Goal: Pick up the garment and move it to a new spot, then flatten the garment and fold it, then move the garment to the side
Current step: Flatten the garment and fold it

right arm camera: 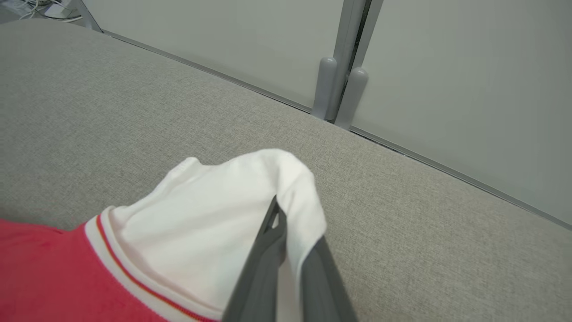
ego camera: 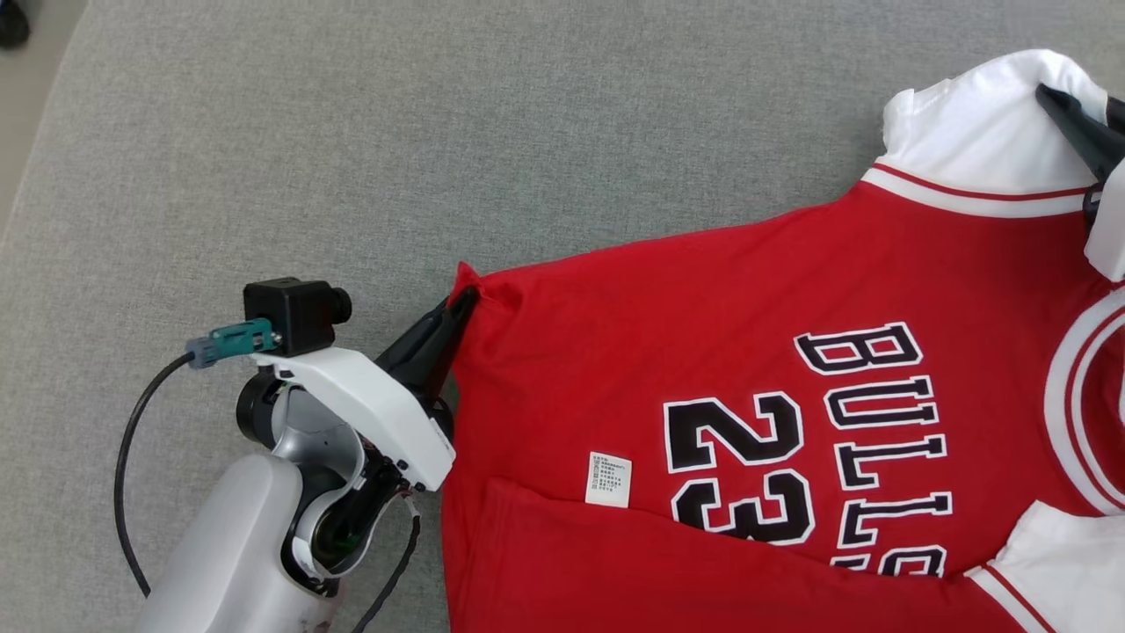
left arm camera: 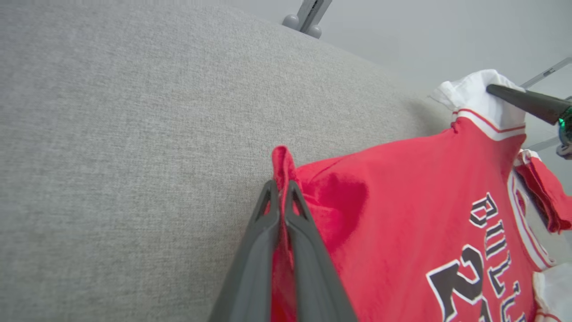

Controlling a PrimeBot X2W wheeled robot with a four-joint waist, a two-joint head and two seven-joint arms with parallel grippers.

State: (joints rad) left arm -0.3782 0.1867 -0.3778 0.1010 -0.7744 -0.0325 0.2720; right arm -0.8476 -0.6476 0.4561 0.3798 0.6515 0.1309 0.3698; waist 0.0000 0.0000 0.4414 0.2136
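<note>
Okay, garment (ego camera: pixel 791 352): a red jersey with white sleeves and black lettering. It lies mostly flat on the grey surface (ego camera: pixel 264 132) and takes up the head view from 1 o'clock down to 5 o'clock. Its lower edge is folded over on itself near 5 o'clock, with a white care label (ego camera: pixel 608 479) showing just above the fold.

My left gripper (ego camera: pixel 463 301) has its jaws pressed together on the red hem corner at the garment's 9 o'clock edge, with only a small nub of cloth past the tips. My right gripper (ego camera: pixel 1050 92) is clamped on the white sleeve (right arm camera: pixel 223 214) at 1 o'clock, where the cloth bunches over the fingertips.

Risks, as I judge them:
- The left bite is shallow, so tension from a lift or stretch could pull the corner out.
- The right jaws may hold a single sleeve layer. I can't tell, but if so the body would hang skewed.
- Pulling the arms apart unevenly would drag the folded-over edge and add creases instead of flattening.
- The black cable (ego camera: pixel 132 457) loops beside my left forearm at 8 o'clock. It could snag cloth if the arm sweeps across.

The surface is grey woven fabric that looks padded, with another folded red garment lying on it. It may drag on the jersey if the jersey is slid rather than lifted.

As for the room, pale grey wall panels (right arm camera: pixel 447 67) stand behind the surface, joined by a grey post (right arm camera: pixel 339 89) with two rounded feet. A strip of floor (ego camera: pixel 22 158) shows at 10 o'clock in the head view. Some loose cords (right arm camera: pixel 27 6) are at 11 o'clock in the right wrist view, too small to read.
</note>
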